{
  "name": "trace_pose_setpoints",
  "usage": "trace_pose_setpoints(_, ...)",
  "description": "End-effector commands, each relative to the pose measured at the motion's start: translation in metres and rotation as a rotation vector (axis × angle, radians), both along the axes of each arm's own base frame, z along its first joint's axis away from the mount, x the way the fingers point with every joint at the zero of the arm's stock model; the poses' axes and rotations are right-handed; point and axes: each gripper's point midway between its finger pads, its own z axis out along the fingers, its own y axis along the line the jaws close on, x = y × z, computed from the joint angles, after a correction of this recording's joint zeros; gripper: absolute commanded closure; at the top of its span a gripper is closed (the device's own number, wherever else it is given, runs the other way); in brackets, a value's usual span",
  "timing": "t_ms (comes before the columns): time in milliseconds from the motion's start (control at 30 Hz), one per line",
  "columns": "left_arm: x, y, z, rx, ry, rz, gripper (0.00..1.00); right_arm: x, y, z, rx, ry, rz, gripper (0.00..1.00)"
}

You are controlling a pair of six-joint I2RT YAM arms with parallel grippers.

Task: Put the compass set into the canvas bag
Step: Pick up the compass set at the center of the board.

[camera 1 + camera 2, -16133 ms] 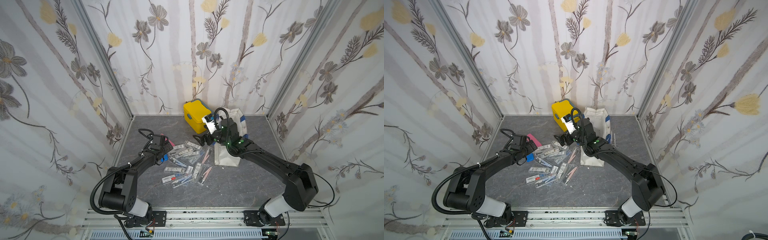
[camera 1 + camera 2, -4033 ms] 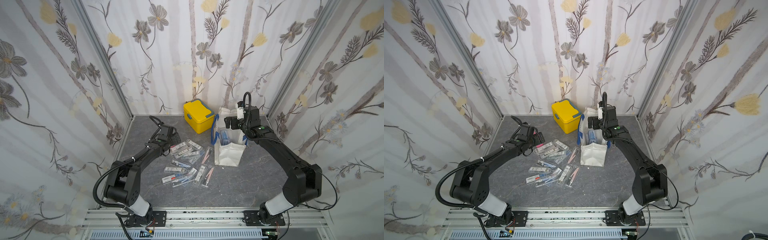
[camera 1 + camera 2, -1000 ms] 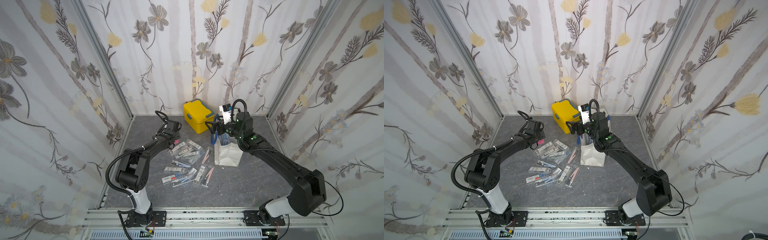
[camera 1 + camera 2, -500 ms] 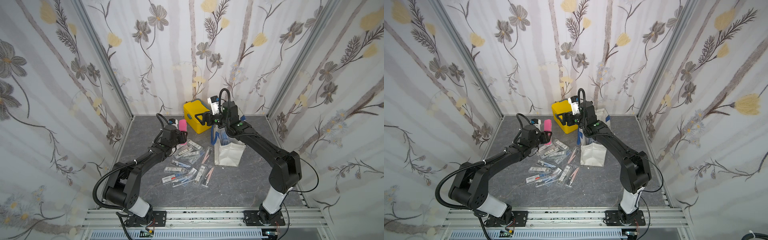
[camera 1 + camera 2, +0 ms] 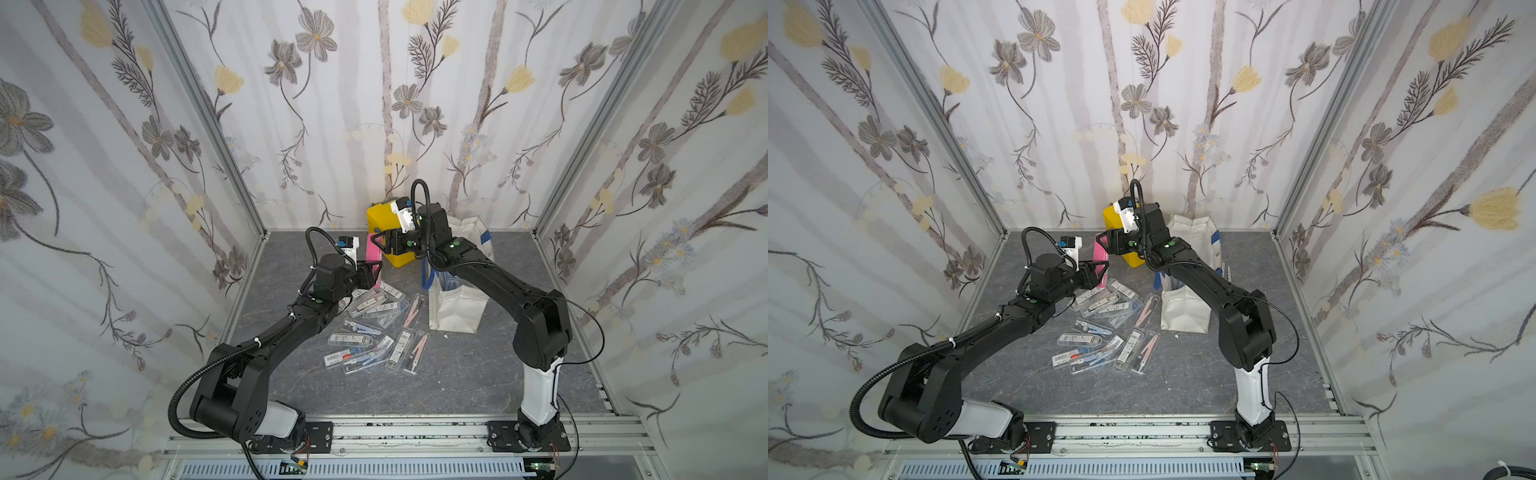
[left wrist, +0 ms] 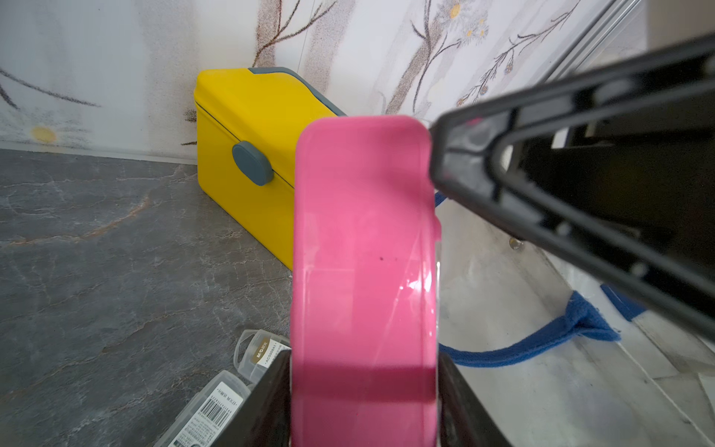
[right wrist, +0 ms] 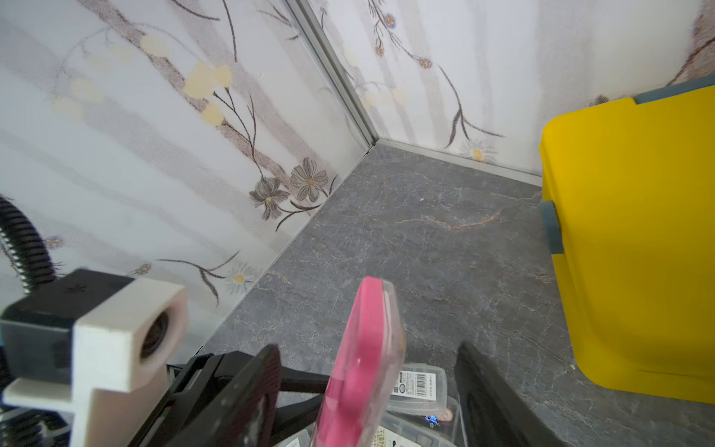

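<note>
Now handover, imo: left gripper (image 6: 363, 387) clamped on flat pink plastic compass case (image 6: 363, 251), right gripper (image 7: 367, 348) apart astride its top. Nxt: right clamps, left releases.

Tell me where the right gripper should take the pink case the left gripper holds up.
Grip the free upper end of the pink case, across its two broad faces, coming from the side of the yellow box. The left gripper clamps its lower end and it stands roughly upright, leaving only the top clear. The right gripper straddles that end, jaws open.
</note>
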Motion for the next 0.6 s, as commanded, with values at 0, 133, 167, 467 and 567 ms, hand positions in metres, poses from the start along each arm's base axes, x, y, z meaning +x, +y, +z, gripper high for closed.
trace_pose_setpoints(0,-0.001,-0.001,0.015,-0.011,-0.062,-0.013,0.51,-0.002,0.008,-0.004,0.006,0.026,0.007,0.34)
trace_pose_setpoints(133,0.0,0.001,0.014,-0.007,-0.064,0.0,0.5,-0.005,0.016,-0.01,0.007,0.042,0.01,0.42)
trace_pose_setpoints(167,0.0,0.001,0.014,-0.006,-0.065,0.002,0.5,-0.006,0.017,-0.011,0.009,0.047,0.012,0.44)
trace_pose_setpoints(467,0.004,0.004,0.009,0.011,-0.056,0.025,0.5,-0.005,0.022,-0.014,0.034,0.071,0.006,0.66)
trace_pose_setpoints(567,0.005,0.004,0.008,0.016,-0.053,0.027,0.5,-0.005,0.023,-0.015,0.039,0.077,0.008,0.69)
